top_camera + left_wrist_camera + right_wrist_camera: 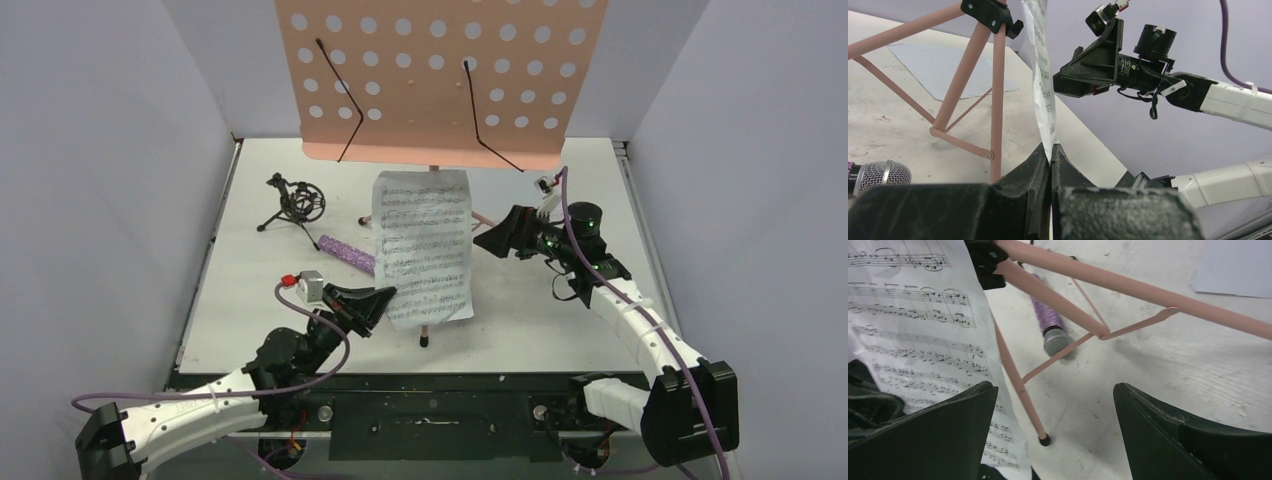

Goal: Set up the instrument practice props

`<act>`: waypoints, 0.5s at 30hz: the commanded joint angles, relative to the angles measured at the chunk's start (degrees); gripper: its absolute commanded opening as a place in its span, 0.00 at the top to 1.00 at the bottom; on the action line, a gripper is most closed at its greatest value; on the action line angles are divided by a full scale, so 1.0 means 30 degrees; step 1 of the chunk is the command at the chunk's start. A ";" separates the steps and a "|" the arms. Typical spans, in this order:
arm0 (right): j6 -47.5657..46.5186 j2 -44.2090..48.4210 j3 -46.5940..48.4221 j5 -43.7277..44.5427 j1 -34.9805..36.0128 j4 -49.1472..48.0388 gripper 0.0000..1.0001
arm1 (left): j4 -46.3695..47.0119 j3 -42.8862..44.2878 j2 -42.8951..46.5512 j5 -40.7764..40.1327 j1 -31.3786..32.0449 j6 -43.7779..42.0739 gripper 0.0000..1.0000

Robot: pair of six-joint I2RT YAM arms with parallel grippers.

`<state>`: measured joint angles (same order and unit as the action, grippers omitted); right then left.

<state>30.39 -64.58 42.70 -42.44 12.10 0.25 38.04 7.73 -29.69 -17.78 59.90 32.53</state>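
The pink music stand's perforated desk [440,70] towers at the back, and its tripod legs [973,65] spread over the table. One white sheet-music page [425,245] hangs upright in front of the stand. My left gripper [375,300] is shut on its lower left edge [1050,150]. My right gripper [495,235] hovers open just right of the page, with nothing between its fingers [1055,410]. The purple glitter microphone [345,252] lies on the table, its grey head [1055,342] behind the page. The black tripod mic holder [298,203] stands at the back left.
A second pale sheet [943,70] lies flat on the table beyond the stand legs, also in the right wrist view [1235,265]. A stand foot [1044,440] rests under my right gripper. Lavender-grey walls close in the table on three sides.
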 commanded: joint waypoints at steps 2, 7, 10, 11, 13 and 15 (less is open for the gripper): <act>0.4318 -0.0396 -0.1411 -0.3974 0.0099 -0.8014 0.10 | 0.1611 -0.0342 0.0770 0.0220 -0.0053 0.0191 1.00; 0.6873 -0.1269 -0.2164 -0.4574 0.0752 -1.2172 0.10 | 0.2794 -0.0850 0.0998 0.0618 -0.0065 0.0109 1.00; 0.6908 -0.2130 -0.1989 -0.3962 0.1732 -1.2467 0.10 | 0.3368 -0.0945 0.0745 0.0718 -0.0062 0.0390 1.00; 0.7142 -0.2474 -0.1987 -0.3887 0.2009 -1.2962 0.10 | 0.3567 -0.0910 0.0565 0.0878 -0.0058 0.0429 1.00; 0.7987 -0.3180 -0.1999 -0.3844 0.2443 -1.4413 0.10 | 0.4060 -0.0903 0.0228 0.1208 -0.0069 0.0472 1.00; 0.9348 -0.3891 -0.2094 -0.3961 0.2759 -1.6670 0.09 | 0.4499 -0.0884 -0.0150 0.1330 -0.0050 0.0540 1.00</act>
<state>51.55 -73.19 36.40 -53.36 18.50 -33.74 44.86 4.97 -28.53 -15.94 59.90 33.10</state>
